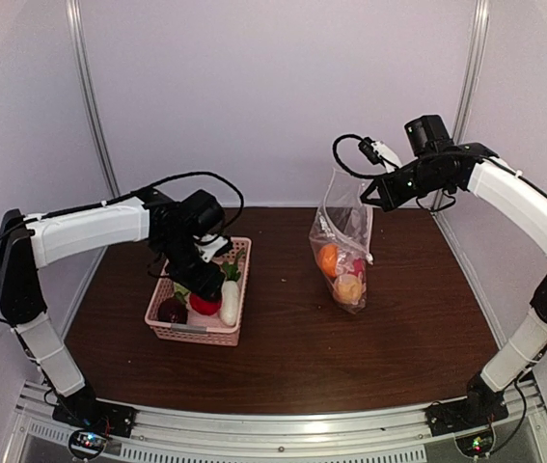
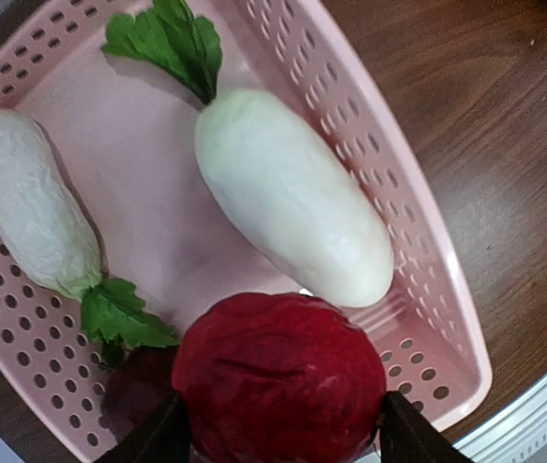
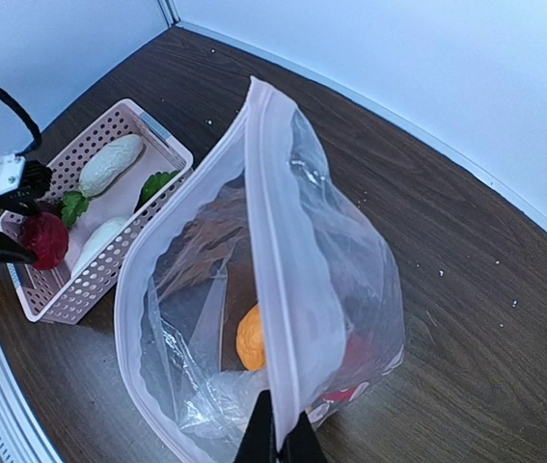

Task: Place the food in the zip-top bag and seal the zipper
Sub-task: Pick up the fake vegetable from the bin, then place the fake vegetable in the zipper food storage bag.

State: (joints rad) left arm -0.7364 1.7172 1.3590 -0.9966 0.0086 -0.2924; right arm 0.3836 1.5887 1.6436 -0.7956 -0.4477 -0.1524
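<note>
Both of my tools are over the dark wooden desk (image 1: pixel 292 357), well apart from each other. My left tool (image 2: pixel 281 439) reaches down into the pink lattice plastic basket (image 2: pixel 427 231) at the left. Its two dark fingers stand on either side of a red round toy piece (image 2: pixel 278 376), right against it. They grip it.

A dark maroon round piece (image 2: pixel 138 391) sits just beside the red one, partly hidden under it. Two white toy radishes (image 2: pixel 292 198) with green leaves lie further along the basket floor. One is smooth and lies near the right wall. The other is wrinkled and lies along the left wall.

My right tool (image 3: pixel 278 444) is clamped on the rim of the clear crinkly plastic zip-top bag (image 3: pixel 341 280) and holds it upright, with its bottom on the desk to the right of the basket. The pale zipper strip (image 3: pixel 273 251) runs up from my fingers, and the mouth gapes wide beside it, unsealed. At the bottom of the bag lie an orange round piece (image 3: pixel 251 338), a yellow round piece (image 1: pixel 348 287) and something red.
</note>
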